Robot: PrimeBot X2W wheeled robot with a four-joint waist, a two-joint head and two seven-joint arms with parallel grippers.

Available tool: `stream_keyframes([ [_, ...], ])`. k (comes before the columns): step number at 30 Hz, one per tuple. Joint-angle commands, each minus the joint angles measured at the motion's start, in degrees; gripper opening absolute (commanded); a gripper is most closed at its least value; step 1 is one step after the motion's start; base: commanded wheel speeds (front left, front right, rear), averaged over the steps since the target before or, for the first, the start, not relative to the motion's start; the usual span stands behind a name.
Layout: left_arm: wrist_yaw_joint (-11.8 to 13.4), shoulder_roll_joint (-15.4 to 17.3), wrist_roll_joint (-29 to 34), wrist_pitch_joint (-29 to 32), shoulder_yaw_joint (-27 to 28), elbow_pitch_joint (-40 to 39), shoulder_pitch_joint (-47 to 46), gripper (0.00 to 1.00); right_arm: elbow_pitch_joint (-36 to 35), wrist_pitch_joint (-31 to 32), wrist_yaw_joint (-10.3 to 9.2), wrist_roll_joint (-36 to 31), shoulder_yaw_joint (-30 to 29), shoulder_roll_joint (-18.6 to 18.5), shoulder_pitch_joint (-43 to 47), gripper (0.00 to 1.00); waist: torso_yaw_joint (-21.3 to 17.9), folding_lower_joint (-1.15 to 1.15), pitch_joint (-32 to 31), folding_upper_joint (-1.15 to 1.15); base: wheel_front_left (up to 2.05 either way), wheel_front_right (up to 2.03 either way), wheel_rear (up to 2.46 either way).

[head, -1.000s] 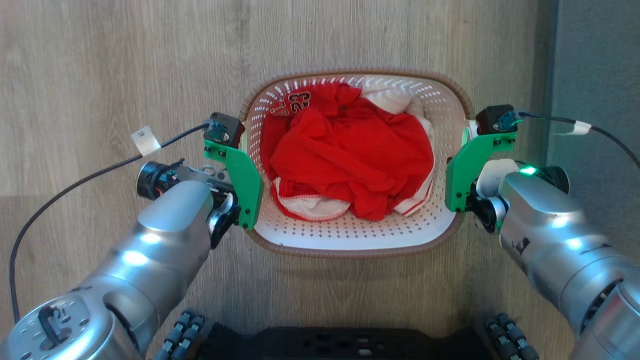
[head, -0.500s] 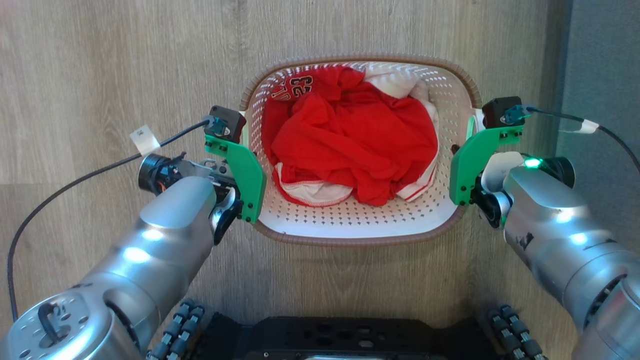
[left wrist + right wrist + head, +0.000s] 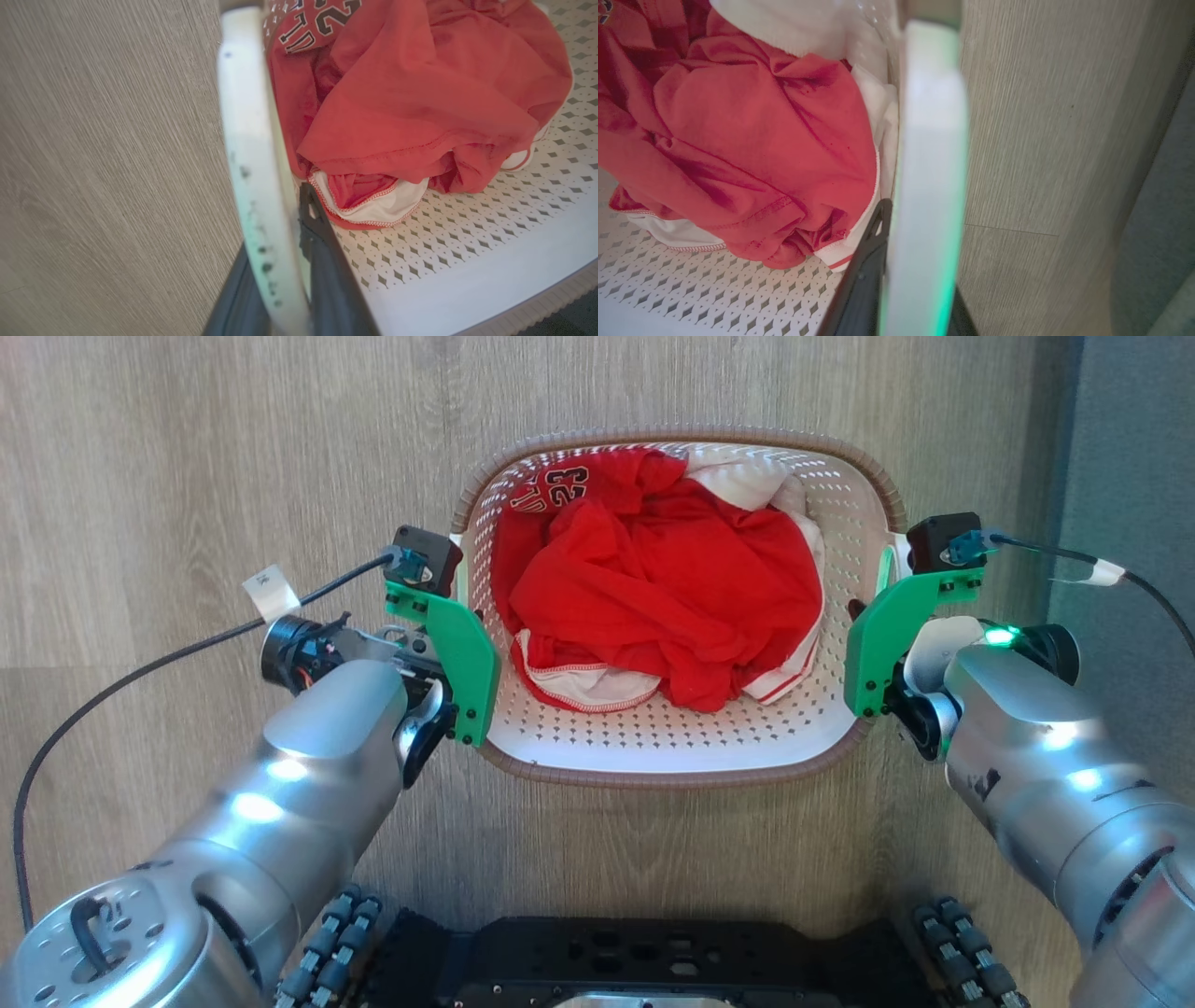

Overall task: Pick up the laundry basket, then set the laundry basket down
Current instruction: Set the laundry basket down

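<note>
The laundry basket point(image 3: 672, 778), heaped with a red jersey point(image 3: 653, 597) and white clothes point(image 3: 747, 490), lies square ahead of my robot's dark base point(image 3: 644, 961) over the wooden floor point(image 3: 187, 476) and is gripped at both ends. The left jaws are drawn narrow around the left handle point(image 3: 252, 140), with one dark finger point(image 3: 327, 280) on the basket side of it and the other outside. The right jaws pinch the right handle point(image 3: 929, 140) the same way. From above I cannot tell whether the basket's underside rests on the floor or hangs just off it. My worry is the hold itself: thin fingers on smooth plastic, each gripping only a short stretch of handle. If one arm runs ahead of the other, the basket would tilt toward the slower side and the clothes, piled toward the basket's far end, could slide and pull it further over. A handle slipping through either pair of jaws would drop that end outright. Coming down unevenly, one corner would strike the floor first and twist the handles against the fingers, so I would move both arms together and slowly.
</note>
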Motion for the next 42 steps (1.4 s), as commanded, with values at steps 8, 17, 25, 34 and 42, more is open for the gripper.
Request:
stream_keyframes([
  [8,-0.1,-0.7,1.1,-1.3,0.2,-2.0,-1.1,0.0,-0.2,-0.6,0.4,-0.6,0.4,0.4,1.6,0.0,0.3,0.0,0.9,0.0,0.0,0.0,0.0],
  [17,2.4,-0.7,0.4,-1.8,0.2,-1.2,-0.8,1.0,-0.1,-1.3,0.4,-1.2,-0.4,-1.5,1.9,1.0,0.9,0.0,1.1,0.0,0.0,0.0,0.0],
  [25,3.0,-0.7,0.7,-1.6,0.2,-0.1,-0.3,1.0,-0.1,-1.9,0.4,-1.8,-1.4,-1.9,1.9,1.0,1.0,0.0,1.1,0.0,0.0,0.0,0.0],
  [34,3.3,-0.7,0.5,-1.7,0.2,-0.5,-0.6,1.0,-0.1,-2.3,0.4,-2.7,-2.2,-1.1,1.8,1.0,0.8,0.0,0.9,0.0,0.0,0.0,0.0],
  [42,3.8,-0.7,0.8,-2.4,0.2,0.1,-0.9,1.0,-0.1,-3.1,0.4,-3.5,-2.8,-0.7,1.8,1.0,0.4,0.0,0.0,0.0,0.0,0.0,0.0],
])
